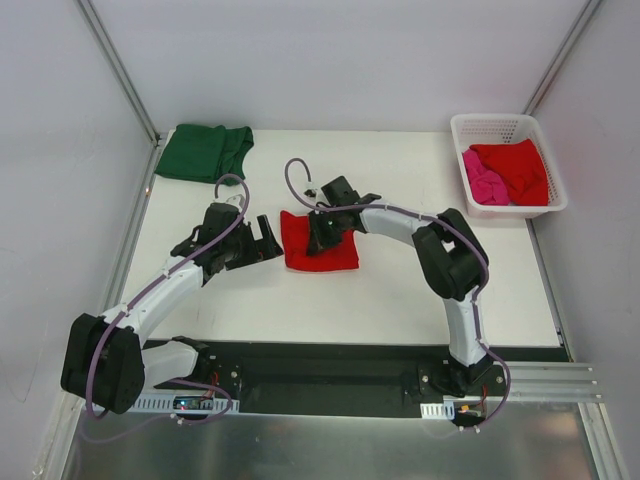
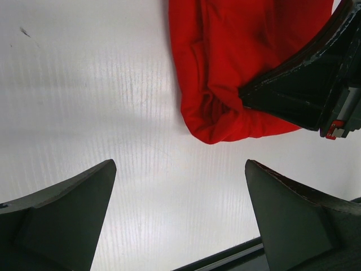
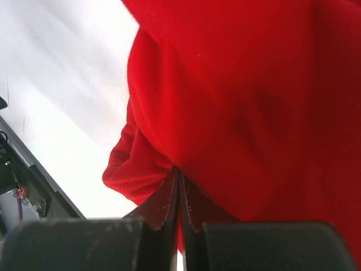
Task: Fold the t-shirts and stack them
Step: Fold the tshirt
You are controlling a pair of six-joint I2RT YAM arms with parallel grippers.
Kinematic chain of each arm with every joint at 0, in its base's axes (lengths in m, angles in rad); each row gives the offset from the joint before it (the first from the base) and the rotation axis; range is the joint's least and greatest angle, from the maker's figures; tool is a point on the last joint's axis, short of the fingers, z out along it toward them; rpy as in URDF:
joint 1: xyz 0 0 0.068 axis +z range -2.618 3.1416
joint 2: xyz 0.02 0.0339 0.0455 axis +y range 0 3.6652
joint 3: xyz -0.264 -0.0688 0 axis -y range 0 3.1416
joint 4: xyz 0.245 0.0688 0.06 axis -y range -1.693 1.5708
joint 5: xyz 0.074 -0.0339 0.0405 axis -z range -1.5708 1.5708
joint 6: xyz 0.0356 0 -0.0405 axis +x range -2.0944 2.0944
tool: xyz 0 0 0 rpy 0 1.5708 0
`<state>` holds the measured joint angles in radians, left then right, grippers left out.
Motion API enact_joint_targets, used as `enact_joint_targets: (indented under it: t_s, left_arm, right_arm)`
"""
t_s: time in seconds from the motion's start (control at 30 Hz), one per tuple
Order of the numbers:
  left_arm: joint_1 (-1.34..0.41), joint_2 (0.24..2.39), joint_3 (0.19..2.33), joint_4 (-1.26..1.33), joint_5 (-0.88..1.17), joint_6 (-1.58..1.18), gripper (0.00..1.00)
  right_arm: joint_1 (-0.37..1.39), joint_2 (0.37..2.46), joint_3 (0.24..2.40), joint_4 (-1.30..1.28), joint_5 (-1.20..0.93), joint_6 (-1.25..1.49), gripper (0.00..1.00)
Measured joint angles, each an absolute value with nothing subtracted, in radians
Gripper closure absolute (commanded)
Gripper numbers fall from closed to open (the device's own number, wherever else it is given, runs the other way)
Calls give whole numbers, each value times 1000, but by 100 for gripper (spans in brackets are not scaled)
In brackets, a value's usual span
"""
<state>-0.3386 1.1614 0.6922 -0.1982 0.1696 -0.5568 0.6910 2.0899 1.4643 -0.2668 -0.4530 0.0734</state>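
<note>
Red t-shirt (image 1: pixel 327 250) lies folded into a rough square at the middle of the white tabletop (image 1: pixel 400 295), with the right pincer (image 1: pixel 319 238) down on its near-left part. In the right wrist view that pincer is drawn narrow, its fingertips (image 3: pixel 162 208) pressed together with a bunched fold of the cloth caught at the tips. The left pincer (image 1: pixel 270 240) hangs just beside the shirt's left edge, jaws spread wide and holding nothing, bare tabletop between them.

A dark green t-shirt (image 1: pixel 205 152) sits folded at the far left corner. Another red tee (image 1: pixel 520 168) and a pink tee (image 1: pixel 482 182) wait in the white lattice basket (image 1: pixel 505 122) at the far right.

The cloth looks light, soft and limp: it will sag and slide out of its fold if lifted by a single point, and the layers may slip over one another on the smooth surface. A pinch through all layers at a corner or along a folded edge, with the other pincer taking the matching corner, seems the safest hold. The rounded, rolled lower-left corner seen from the left wrist offers thick, bunched material to grip.
</note>
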Motion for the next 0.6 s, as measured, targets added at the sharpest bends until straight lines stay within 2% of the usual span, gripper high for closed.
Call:
enact_joint_targets:
  t_s: [0.6]
  left_arm:
    - [-339,1161,692,-198,170,-555,1]
  right_arm:
    - [659,2048,1454,-333,-416,35,99]
